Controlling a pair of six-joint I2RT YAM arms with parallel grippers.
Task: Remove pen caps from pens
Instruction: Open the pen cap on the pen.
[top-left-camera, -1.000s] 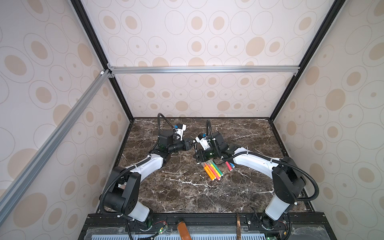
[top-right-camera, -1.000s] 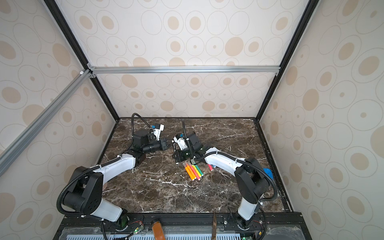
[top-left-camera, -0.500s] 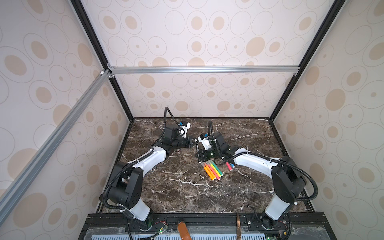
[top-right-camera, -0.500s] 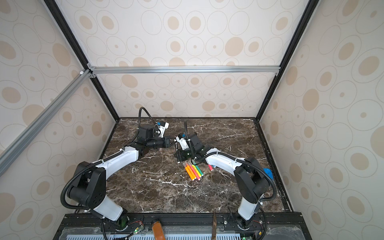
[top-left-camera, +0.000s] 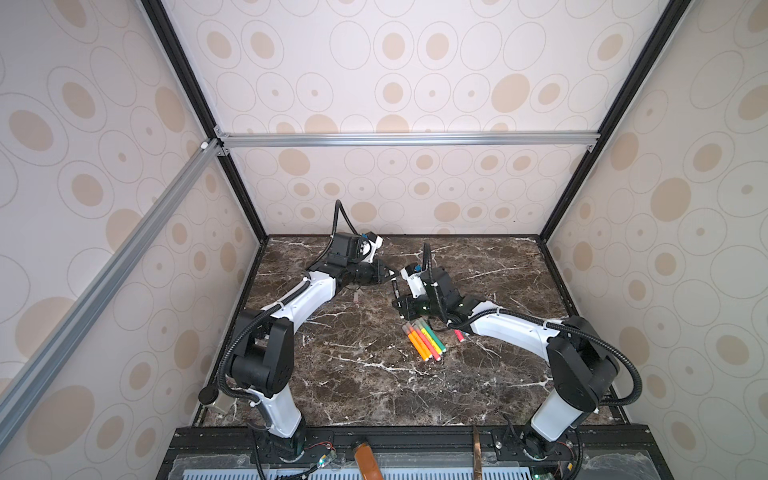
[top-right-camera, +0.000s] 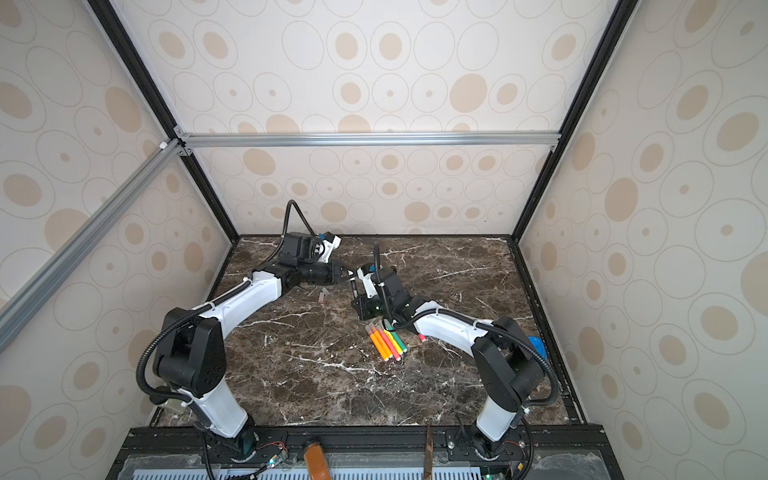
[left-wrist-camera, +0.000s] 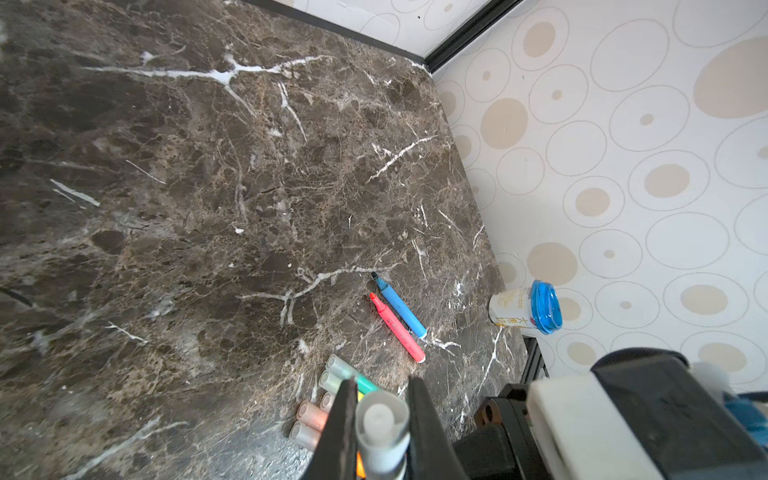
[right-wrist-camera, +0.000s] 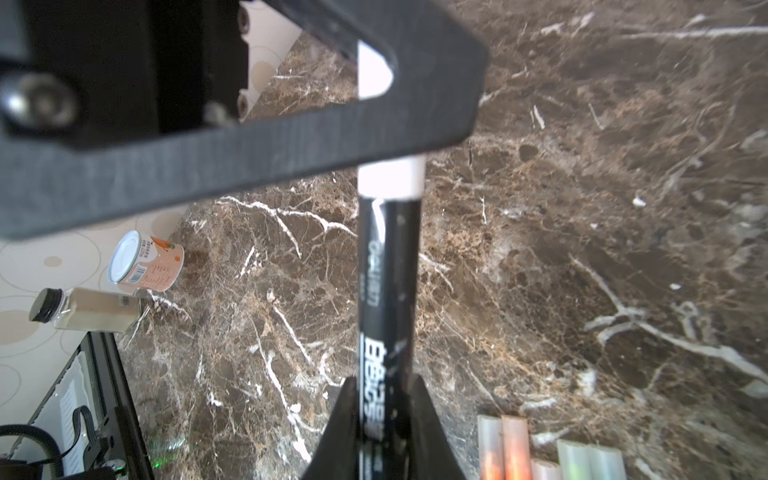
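My right gripper (right-wrist-camera: 382, 419) is shut on the barrel of a black pen (right-wrist-camera: 388, 291). The pen's whitish cap (right-wrist-camera: 390, 178) sits on the barrel's end and runs in behind a finger of my left gripper (left-wrist-camera: 382, 415), which is shut on the cap (left-wrist-camera: 382, 432). Both top views show the two grippers meeting above the back middle of the table, left gripper (top-left-camera: 390, 276), right gripper (top-left-camera: 397, 301). Several capped pens (top-left-camera: 424, 338) lie side by side just in front of them. A red pen (left-wrist-camera: 397, 328) and a blue pen (left-wrist-camera: 401, 307) lie uncapped. One loose cap (top-left-camera: 356, 296) rests under the left wrist.
A cup with a blue lid (left-wrist-camera: 525, 307) lies by the right wall. An orange-labelled can (right-wrist-camera: 145, 264) and a small bottle (right-wrist-camera: 83, 309) lie at the left wall. The marble table (top-left-camera: 374, 386) is boxed in by patterned walls.
My left arm has swung back, its wrist turning. Both grippers have stayed shut on the black pen's two ends; the right arm has hardly moved.
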